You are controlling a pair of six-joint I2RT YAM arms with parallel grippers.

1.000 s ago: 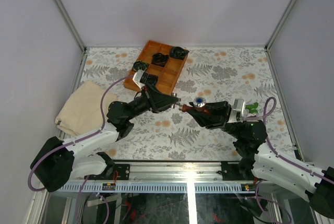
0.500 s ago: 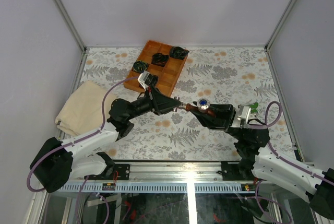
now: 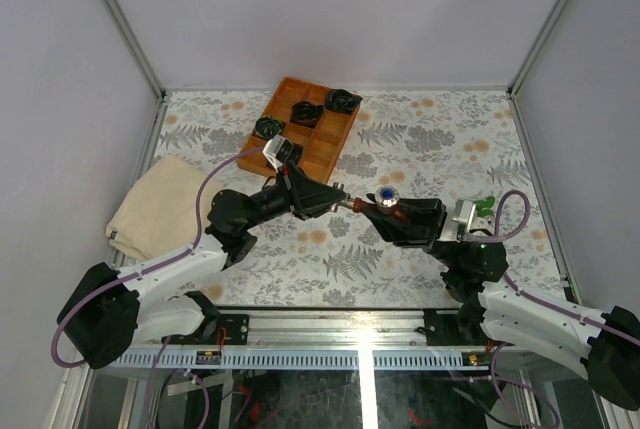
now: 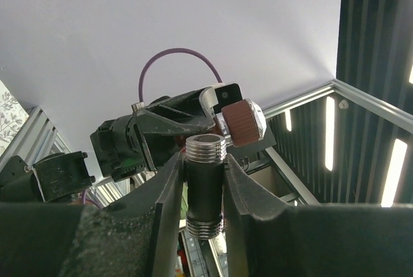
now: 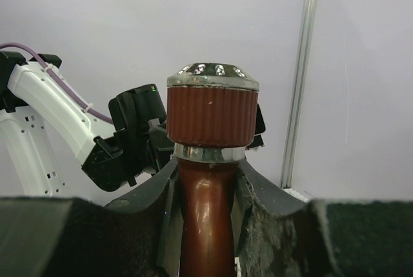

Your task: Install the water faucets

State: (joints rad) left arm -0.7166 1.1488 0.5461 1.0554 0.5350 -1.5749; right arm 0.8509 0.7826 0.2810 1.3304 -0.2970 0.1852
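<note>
Contact persists at frame centre: my right pincer point(image 5: 206, 180), clamped on the red-brown faucet point(image 5: 211, 119), has turned only slightly, while my left pincer point(image 4: 205, 161) grips the black threaded fitting point(image 4: 204, 190) against it. I judge threading underway.

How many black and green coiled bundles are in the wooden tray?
3 coiled bundles: one in the wooden tray's far right corner, one in a middle compartment, one at its left edge. The left arm covers the tray's near end, so another may be hidden.
</note>
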